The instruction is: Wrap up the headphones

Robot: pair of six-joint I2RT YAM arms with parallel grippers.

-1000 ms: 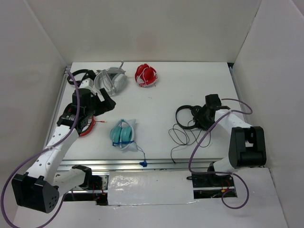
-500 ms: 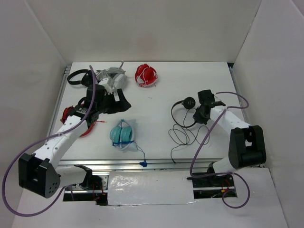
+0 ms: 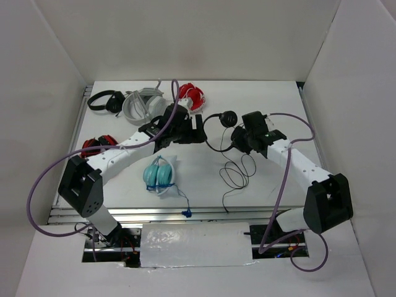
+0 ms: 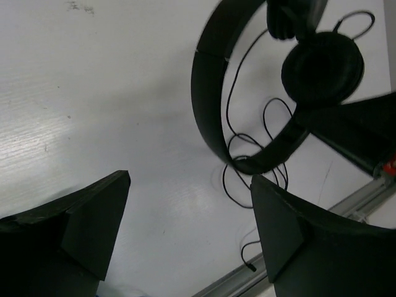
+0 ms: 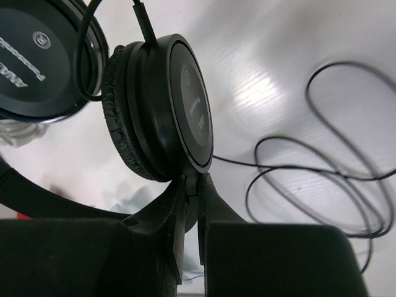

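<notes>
Slipping is our first worry. The right gripper [image 5: 193, 185] is pinched together on only a thin edge under one round padded earcup [image 5: 158, 111] of the all-black on-ear headphones [image 3: 229, 117]. It holds them near the middle of the white table [image 3: 272, 99], between the two grippers, and we judge that a small twist could free them.

The left gripper [image 4: 190, 182] has its fingers wide apart and holds nothing, just beside the thin black headband [image 4: 206, 93]. If it closes off-centre, it may push the band away instead of catching it.

The long thin black cable [image 3: 237, 175] lies in loose loops on the table and could knot or snag when pulled.

We count six headphone sets: this one, a teal pair [image 3: 159, 172], a red bundle [image 3: 190, 97], a grey-white pair [image 3: 143, 105], a second black pair [image 3: 103, 101] and a red-and-black pair [image 3: 98, 146]. We count two arms.
</notes>
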